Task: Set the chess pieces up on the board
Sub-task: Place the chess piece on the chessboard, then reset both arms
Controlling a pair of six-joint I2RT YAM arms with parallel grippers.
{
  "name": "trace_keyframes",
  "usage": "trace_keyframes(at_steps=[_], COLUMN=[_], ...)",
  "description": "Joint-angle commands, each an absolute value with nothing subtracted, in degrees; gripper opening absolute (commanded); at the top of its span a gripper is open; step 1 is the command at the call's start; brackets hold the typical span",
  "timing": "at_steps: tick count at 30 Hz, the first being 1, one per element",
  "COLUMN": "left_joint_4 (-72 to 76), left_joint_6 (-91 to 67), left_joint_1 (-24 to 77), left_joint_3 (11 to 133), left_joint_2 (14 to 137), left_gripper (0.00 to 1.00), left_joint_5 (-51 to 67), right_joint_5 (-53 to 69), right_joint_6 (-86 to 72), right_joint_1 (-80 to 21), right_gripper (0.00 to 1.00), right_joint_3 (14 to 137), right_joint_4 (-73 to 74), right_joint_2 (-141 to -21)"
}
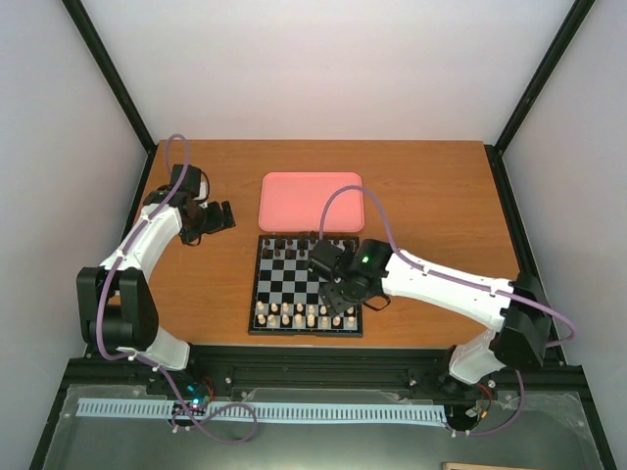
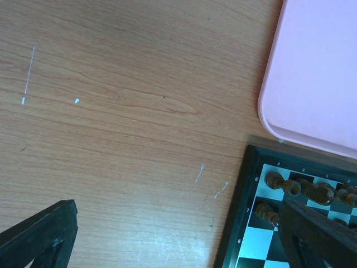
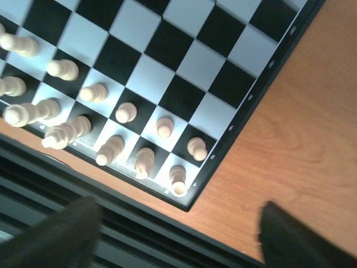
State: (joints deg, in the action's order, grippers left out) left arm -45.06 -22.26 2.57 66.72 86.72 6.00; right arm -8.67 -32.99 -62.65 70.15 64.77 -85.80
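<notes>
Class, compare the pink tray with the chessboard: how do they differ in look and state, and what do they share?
The tray is plain pink; the chessboard is black-and-white checkered. The tray has rounded corners; the chessboard has square ones. The tray shows nothing on it; the chessboard carries cream pieces at its near edge and dark pieces at its far edge. Both lie flat on the wooden table.

8, 7, 6 on board (image 2: pixel 259 237) border

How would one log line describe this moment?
right gripper: open above near-right corner of black-and-white checkered chessboard | cream-white chess pieces: two near rows | left gripper: open over wooden table
</notes>
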Motion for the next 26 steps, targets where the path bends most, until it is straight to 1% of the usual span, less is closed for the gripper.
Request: trace_keyframes(at_steps=[1,5,7,14,15,18,21,26], left_joint_4=[-46.57,-47.72,-48.62,-51.17,-51.52,-51.69,-51.23,-51.92], left_joint_6=[-21.38,-21.42,-21.43,-21.19,-21.38,-21.30,-20.89,-20.73], left_joint_1=[2.67,2.66,2.65,2.68,2.69,2.70,2.71,2.69], left_joint_3=[69.07,71.31,72.50,75.50,75.59,75.56,75.13,75.72], left_joint_2=[85.41,85.14,85.19,85.57,85.72,85.46,84.30,84.07], left_gripper=[1.00,1.00,1.00,1.00,1.00,1.00,1.00,1.00], left_joint_5=[6.59,6.24,5.39,5.59,5.59,6.65,7.20,6.07], right_joint_5=[-14.42,-15.03,-13.15,0.72,1.97,-1.79,-4.75,-3.48], right_joint_6=[-33.17,-30.08,-27.71,-21.74,-21.31,-18.95,-17.53,-17.57], right_joint_1=[-61.31,-54.89,-49.39,-25.94,-24.35,-23.38,-23.33,-23.17], right_gripper=[0.98,1.00,1.00,1.00,1.00,1.00,1.00,1.00], right_joint_3=[77.63,83.87,85.99,89.88,91.16,97.02,102.89,101.55], right_joint_4=[70.35,68.77,66.07,52.49,51.11,51.76,55.67,53.58], right_joint_2=[-84.97,-87.09,-87.58,-90.53,-91.85,-96.50,-100.84,-100.83])
